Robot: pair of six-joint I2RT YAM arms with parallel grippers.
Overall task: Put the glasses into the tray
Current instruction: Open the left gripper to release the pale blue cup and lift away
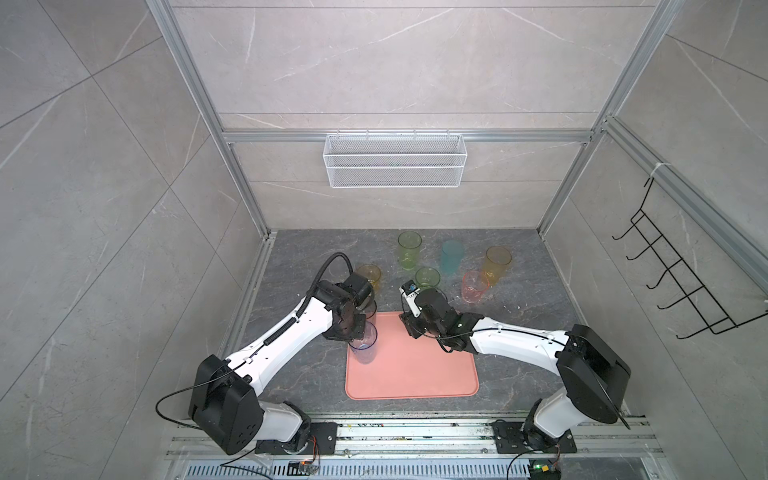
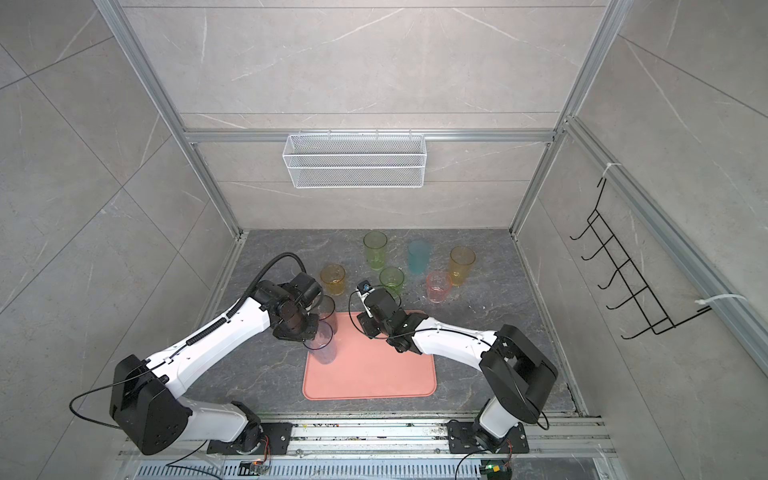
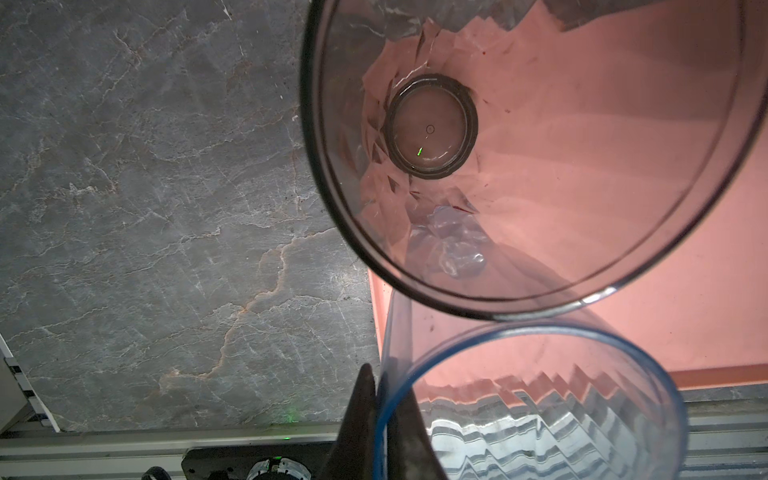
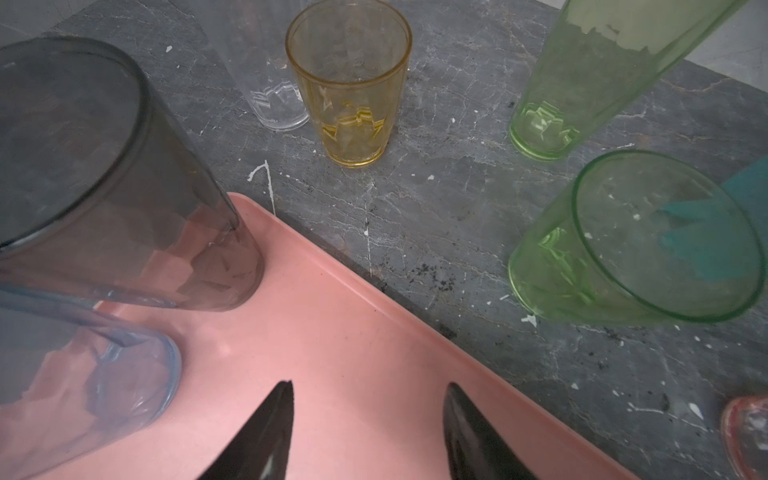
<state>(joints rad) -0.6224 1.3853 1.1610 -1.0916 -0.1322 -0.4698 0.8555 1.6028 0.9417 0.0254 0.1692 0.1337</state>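
Blue-tinted tumbler (image 1: 363,347) stands at the left edge of the tray (image 1: 415,378) in both top views. The smoky grey tumbler (image 2: 330,316) sits just above it, on the tray's upper-left corner. Can't tell if the blue one's base is fully down. Left gripper (image 3: 381,411) is pinched tight on the blue rim wall, one finger inside, one outside. Right gripper (image 4: 370,386) hangs over the tray w/ fingers apart, nothing btwn them. Rest of the glasses wait on the dark stone top above the tray, the short green tumbler (image 1: 427,277) nearest.

Handling, my guess: thin see-thru walls, prob. light, stiff, smooth so slippery. Tall ones look tippy. Best hold = rim pinch as here, or across the body at mid-height for short ones. Squeeze gently, lift straight up, mind the neighbours.
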